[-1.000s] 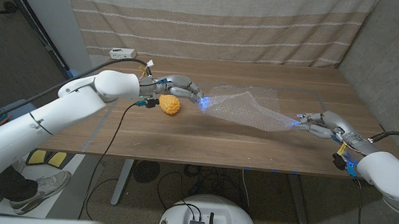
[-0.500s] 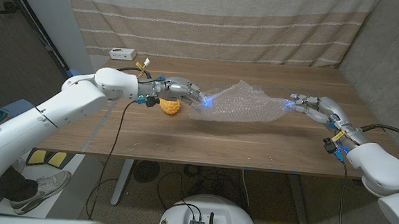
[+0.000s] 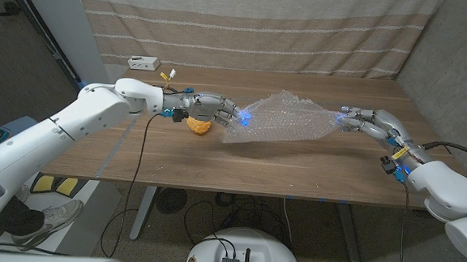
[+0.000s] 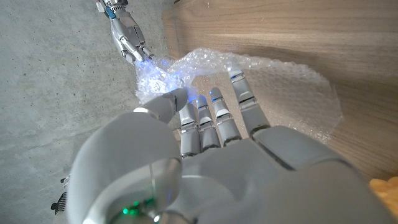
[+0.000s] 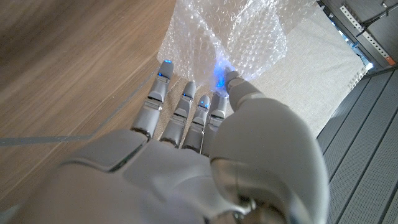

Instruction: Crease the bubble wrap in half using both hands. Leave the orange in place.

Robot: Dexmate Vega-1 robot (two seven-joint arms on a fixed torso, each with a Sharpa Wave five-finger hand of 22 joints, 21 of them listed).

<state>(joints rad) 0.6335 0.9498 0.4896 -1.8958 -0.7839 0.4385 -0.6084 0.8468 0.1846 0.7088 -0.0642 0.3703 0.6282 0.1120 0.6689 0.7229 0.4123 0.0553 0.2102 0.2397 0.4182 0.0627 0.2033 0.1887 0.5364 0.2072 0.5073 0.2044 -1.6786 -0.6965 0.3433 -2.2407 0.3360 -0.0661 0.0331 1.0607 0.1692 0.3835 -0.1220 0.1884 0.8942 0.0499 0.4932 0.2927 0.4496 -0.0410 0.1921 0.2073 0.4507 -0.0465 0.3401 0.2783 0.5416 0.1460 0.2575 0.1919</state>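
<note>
Left of centre, the left hand pinches one end of the wrap, reaching over the orange on the worktop. At right, the right hand grips the other end, holding the sheet lifted to fold it.

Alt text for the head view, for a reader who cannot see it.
Both robot hands hold a sheet of bubble wrap lifted above a wooden table, the left hand at one end and the right hand at the other. An orange sits under the left hand.
</note>
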